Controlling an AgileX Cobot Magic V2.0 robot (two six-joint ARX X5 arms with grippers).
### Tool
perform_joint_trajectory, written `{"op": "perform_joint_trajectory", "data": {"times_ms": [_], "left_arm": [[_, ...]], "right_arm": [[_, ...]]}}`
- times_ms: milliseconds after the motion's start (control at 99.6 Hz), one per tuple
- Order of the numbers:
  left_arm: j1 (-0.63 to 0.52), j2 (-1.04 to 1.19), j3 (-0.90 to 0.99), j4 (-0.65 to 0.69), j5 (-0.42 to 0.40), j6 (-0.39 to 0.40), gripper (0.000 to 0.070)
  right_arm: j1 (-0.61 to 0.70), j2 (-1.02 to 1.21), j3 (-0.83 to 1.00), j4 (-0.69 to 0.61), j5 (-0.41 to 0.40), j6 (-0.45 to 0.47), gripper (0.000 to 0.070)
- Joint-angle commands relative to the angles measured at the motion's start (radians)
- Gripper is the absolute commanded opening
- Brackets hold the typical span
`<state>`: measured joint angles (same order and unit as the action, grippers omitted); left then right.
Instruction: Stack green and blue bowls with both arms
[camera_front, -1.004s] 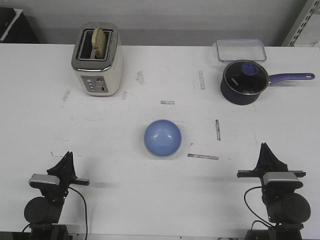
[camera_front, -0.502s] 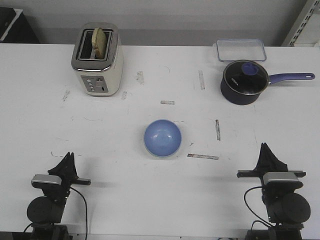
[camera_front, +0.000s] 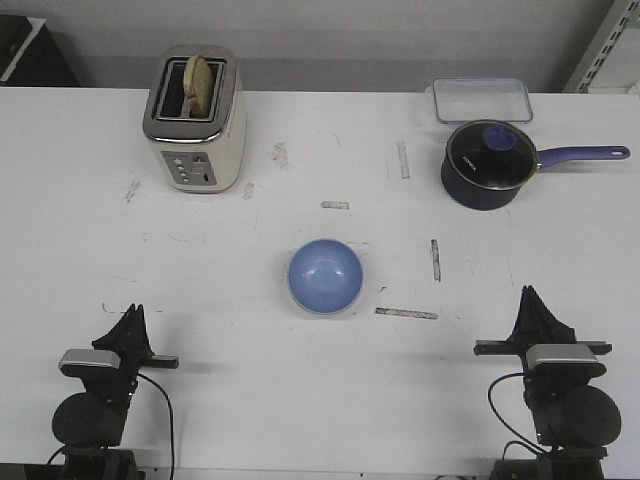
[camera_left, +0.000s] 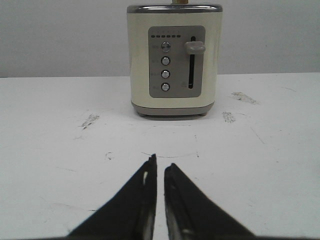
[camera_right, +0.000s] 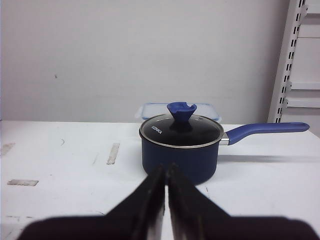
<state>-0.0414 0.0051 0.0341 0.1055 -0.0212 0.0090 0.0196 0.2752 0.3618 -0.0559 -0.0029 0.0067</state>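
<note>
The light blue bowl (camera_front: 325, 276) sits upright in the middle of the table, empty. A thin pale edge shows along its near side; I cannot tell whether that is the green bowl under it. No separate green bowl is in view. My left gripper (camera_front: 133, 312) rests low at the near left, its jaws almost together and holding nothing (camera_left: 160, 161). My right gripper (camera_front: 528, 293) rests low at the near right, its jaws together and empty (camera_right: 166, 167). Both are well short of the bowl.
A cream toaster (camera_front: 195, 120) with a slice in it stands at the far left, facing the left gripper (camera_left: 173, 57). A dark navy saucepan (camera_front: 490, 163) with a glass lid stands at the far right (camera_right: 181, 147). A clear lidded box (camera_front: 482, 99) lies behind it.
The left arm has shifted slightly at the near left edge. The bowl and the right arm have not moved.
</note>
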Motion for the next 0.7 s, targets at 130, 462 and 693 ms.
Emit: {"op": "perform_joint_trajectory", "data": {"times_ms": [130, 462, 693], "left_arm": [[0.003, -0.002, -0.022, 0.024, -0.012, -0.002, 0.0033], [0.003, -0.002, -0.022, 0.026, -0.014, -0.002, 0.0000], [0.003, -0.002, -0.022, 0.025, -0.013, -0.002, 0.0000]], "right_arm": [[0.001, -0.001, 0.000, 0.010, 0.003, -0.003, 0.0001], [0.001, -0.001, 0.000, 0.010, 0.003, -0.003, 0.0001], [0.001, -0.001, 0.000, 0.010, 0.003, -0.003, 0.0001]]}}
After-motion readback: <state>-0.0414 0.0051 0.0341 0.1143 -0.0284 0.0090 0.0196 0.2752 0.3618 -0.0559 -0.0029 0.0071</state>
